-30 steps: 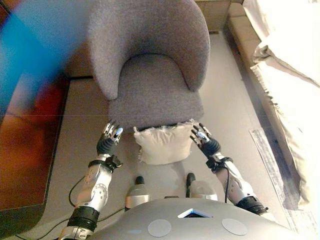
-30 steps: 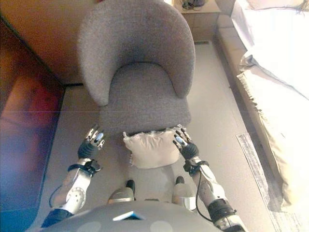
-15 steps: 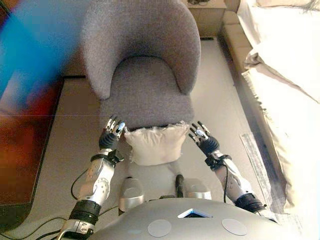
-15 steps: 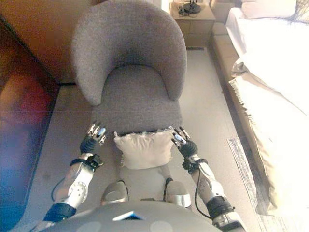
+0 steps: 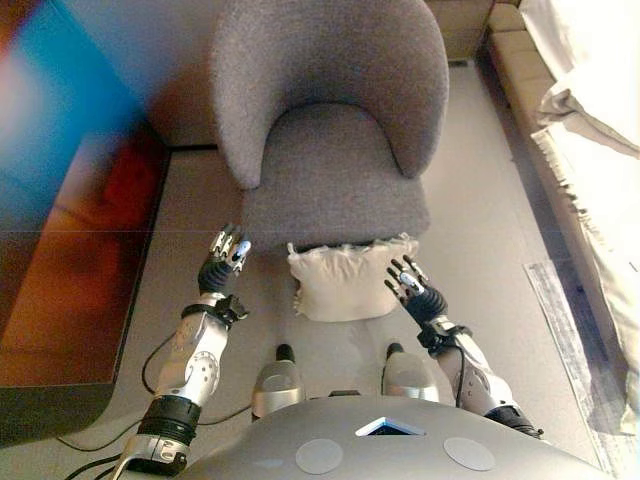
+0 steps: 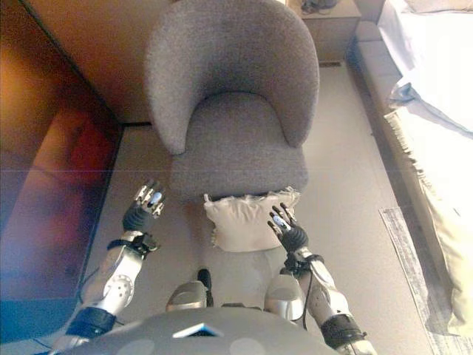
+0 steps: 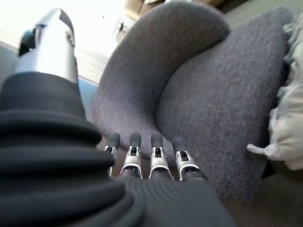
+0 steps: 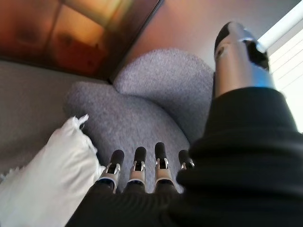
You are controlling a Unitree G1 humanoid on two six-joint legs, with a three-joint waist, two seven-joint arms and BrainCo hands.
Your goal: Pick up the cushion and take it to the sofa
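Note:
A cream cushion (image 5: 345, 280) stands on the floor, leaning against the front of a grey armchair (image 5: 335, 170). My left hand (image 5: 225, 262) is open and empty, a short way to the cushion's left, with a gap between them. My right hand (image 5: 413, 290) is open, fingers straight, at the cushion's right edge; I cannot tell whether it touches. The left wrist view shows the armchair (image 7: 208, 94) past straight fingers (image 7: 156, 156) and a corner of the cushion (image 7: 289, 137). The right wrist view shows the cushion (image 8: 47, 170) beside straight fingers (image 8: 135, 165).
A bed with white bedding (image 5: 600, 150) runs along the right side. A dark reddish glossy panel (image 5: 70, 300) stands close on the left. A striped rug (image 5: 575, 340) lies on the floor at the right. A wooden nightstand (image 6: 329, 18) stands behind the armchair.
The camera has shifted. Relative to the cushion, my left hand has drawn away from its left edge, and my right hand has come in against its right edge.

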